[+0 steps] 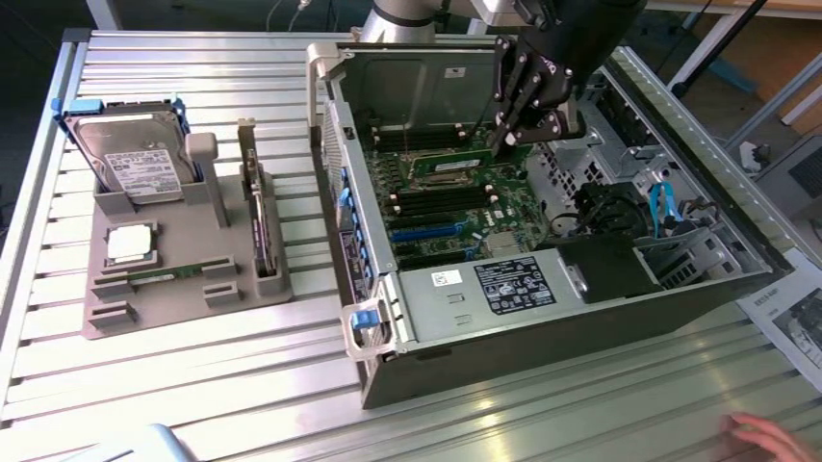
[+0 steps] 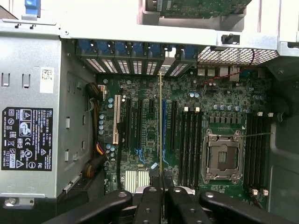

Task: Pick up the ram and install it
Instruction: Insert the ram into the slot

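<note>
Above the motherboard (image 2: 145,126), the gripper (image 2: 161,192) pinches the ram (image 2: 161,130) narrowly, edge-on (so the pick-up looks done); the stick hangs clear of the board's black memory slots (image 2: 190,144), not yet installed.

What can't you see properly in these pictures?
Wrist view: the ram, gripped in the gripper, is edge-on, so its chips are hidden.
Exterior view: the gripper partly covers the ram; whether it touches a slot cannot be told.
Exterior view: a hand is cut off by the picture's corner.
Wrist view: the print on the power supply label is too small.
</note>
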### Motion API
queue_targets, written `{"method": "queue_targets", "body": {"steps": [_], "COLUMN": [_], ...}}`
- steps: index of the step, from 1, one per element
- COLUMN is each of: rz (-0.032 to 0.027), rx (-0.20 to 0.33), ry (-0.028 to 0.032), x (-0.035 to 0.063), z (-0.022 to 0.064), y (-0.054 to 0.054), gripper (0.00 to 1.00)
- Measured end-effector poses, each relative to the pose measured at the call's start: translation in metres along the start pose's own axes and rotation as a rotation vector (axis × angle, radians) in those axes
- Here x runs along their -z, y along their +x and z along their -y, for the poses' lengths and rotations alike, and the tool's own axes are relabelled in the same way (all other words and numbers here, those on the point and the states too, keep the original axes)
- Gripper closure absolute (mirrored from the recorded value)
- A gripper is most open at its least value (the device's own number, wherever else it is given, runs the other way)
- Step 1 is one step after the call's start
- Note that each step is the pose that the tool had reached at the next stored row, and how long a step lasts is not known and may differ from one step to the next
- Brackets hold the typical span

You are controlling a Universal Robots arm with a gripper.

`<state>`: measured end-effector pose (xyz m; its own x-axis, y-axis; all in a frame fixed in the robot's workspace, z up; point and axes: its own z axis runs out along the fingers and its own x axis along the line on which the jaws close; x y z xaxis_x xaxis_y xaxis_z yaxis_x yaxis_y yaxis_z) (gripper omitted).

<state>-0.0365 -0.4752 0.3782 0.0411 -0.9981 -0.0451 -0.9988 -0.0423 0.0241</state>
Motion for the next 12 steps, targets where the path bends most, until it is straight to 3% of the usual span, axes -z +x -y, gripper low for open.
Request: {"method": "queue_targets", "body": {"steps": [12], "rz": [0.0], "rx": [-0.001], "ry": [0.0], "x": [0.0], "z": [0.0], "y": [0.0], "gripper": [0.88]}}
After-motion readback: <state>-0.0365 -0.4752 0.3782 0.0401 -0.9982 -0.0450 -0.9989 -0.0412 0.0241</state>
